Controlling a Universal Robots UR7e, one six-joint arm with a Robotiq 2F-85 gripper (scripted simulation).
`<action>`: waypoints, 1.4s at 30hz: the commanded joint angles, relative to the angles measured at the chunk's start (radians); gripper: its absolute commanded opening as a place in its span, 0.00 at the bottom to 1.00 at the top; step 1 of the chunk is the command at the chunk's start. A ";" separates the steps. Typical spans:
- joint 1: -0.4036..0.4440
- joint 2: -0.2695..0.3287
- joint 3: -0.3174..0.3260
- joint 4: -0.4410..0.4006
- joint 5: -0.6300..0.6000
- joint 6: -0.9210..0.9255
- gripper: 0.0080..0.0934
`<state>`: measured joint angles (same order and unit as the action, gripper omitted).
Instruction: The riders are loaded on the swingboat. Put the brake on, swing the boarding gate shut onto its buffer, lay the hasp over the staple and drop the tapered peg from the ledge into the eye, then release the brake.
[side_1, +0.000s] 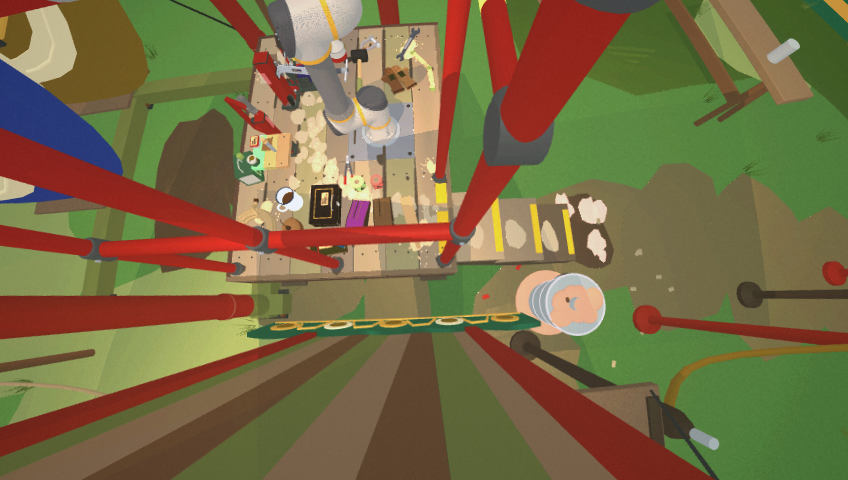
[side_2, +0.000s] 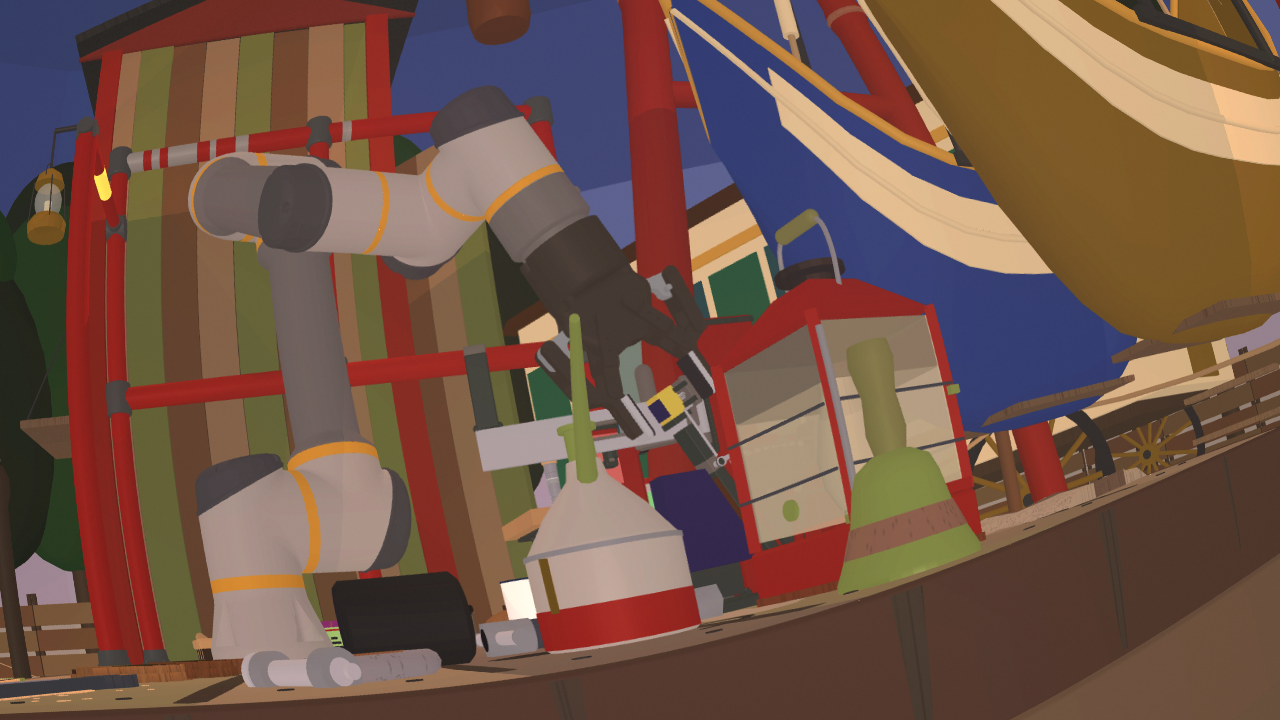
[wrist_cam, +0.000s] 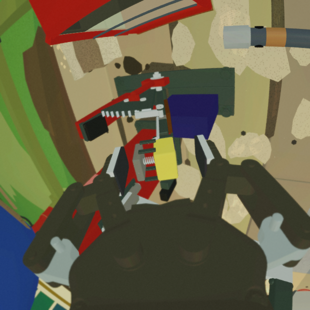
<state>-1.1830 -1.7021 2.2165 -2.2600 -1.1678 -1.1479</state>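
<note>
The yellow grip block of the red brake lever stands just below a dark blue block on the green base plate, with a small spring and a toothed white rack beside it. In the second side camera the yellow block sits at the end of a grey rail. A grey-tipped rod lies on the boards at the upper right. The gate's hasp and staple are not visible to me. My gripper straddles the yellow block, open and empty.
A red lantern stands right of the mechanism, with a green bell and a cream oil can in front. The plank deck carries scattered tools, a mug and boxes. Red frame poles cross overhead.
</note>
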 joint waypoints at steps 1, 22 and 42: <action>0.000 0.000 0.000 0.000 0.000 0.000 0.70; -0.039 -0.075 -0.042 0.132 0.007 -0.042 0.70; -0.094 -0.154 -0.112 0.306 0.015 -0.101 0.70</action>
<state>-1.2773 -1.8568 2.1045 -1.9527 -1.1532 -1.2494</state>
